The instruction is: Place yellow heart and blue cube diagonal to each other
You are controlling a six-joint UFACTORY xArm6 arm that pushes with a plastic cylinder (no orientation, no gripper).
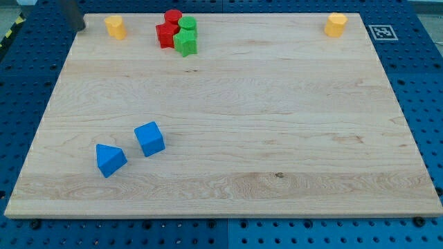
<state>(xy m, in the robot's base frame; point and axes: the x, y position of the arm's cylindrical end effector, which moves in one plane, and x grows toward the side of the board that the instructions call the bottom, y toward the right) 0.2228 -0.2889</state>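
Blocks lie in two groups on the wooden counter (228, 111), which rests on a blue perforated surface. At the far left, my tip (81, 29) touches down just at the far left corner of the counter, as the end of a dark rod that comes in from the view's top. There is no claw on this arm, so I cannot tell any released or clenched state; only the rod is present.

Just to the right of my tip, but apart from it, stands a yellow block (115, 27); its shape is a heart. A second yellow block (336, 24) stands at the far right corner, well apart from everything else. Of the two, the one near my tip is the heart.

Between them, at the far edge, is a tight cluster: a red cylinder (173, 16), a red block (165, 34), a green block (187, 25) and another green block (185, 43), all touching or nearly touching.

The blue cube (149, 138) sits at the near left, slightly turned. Just beside it, more to the left and nearer, lies a blue triangular block (110, 160), not touching it. My tip is well apart from both blue blocks.
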